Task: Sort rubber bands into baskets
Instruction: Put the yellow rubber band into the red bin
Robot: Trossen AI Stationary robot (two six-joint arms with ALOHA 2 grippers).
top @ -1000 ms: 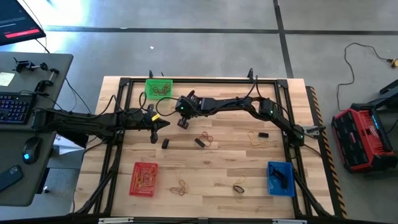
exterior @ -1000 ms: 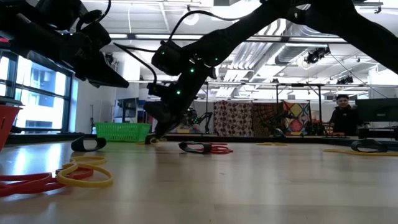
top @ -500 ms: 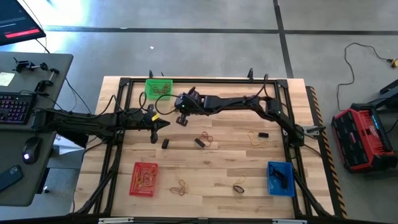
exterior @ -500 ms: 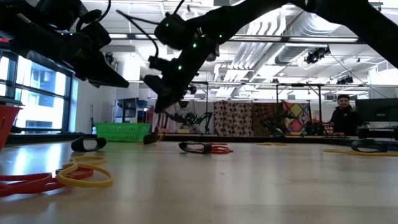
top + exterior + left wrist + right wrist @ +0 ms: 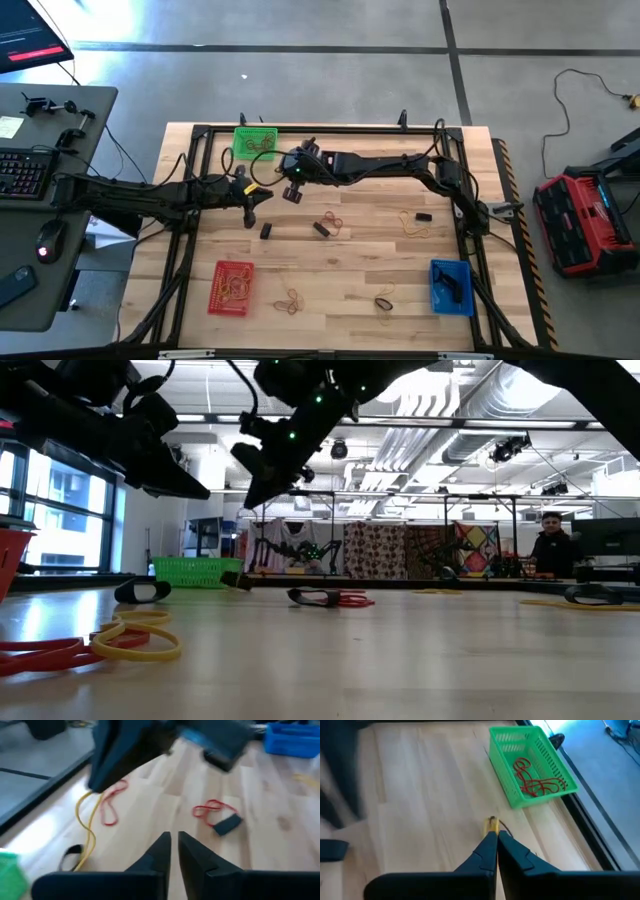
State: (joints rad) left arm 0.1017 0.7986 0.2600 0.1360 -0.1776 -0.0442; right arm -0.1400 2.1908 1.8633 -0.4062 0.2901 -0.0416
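My right gripper [image 5: 288, 193] [image 5: 496, 834] hangs above the wood table near the green basket [image 5: 254, 142] [image 5: 532, 765], shut on a yellowish rubber band [image 5: 492, 824]. Red rubber bands lie in the green basket. My left gripper [image 5: 262, 199] [image 5: 174, 837] hovers just left of the right gripper, its fingertips a narrow gap apart with nothing between them. The red basket [image 5: 233, 286] stands at the near left and the blue basket [image 5: 451, 285] at the near right. A red band [image 5: 330, 222], a tan one [image 5: 413, 222] and an orange one [image 5: 291, 298] lie loose on the table. My right gripper pinches the yellowish band between its two fingertips, at the band's upper end [image 5: 492, 824]. The fingers slant downward toward the green basket. In the left wrist view the band [image 5: 89, 825] hangs slack below the gripper; whether its lower end reaches the table I cannot tell.
Small black pieces lie mid-table [image 5: 266, 231] [image 5: 321, 229] [image 5: 423, 216]. A black frame [image 5: 200, 130] runs around the table's edges. A desk with a keyboard [image 5: 22, 172] stands off the table's left side. A person [image 5: 552, 545] sits far behind the table.
My right gripper has risen from the tabletop, still shut, and has drawn a little toward the green basket. A black piece stays on the table where the gripper was.
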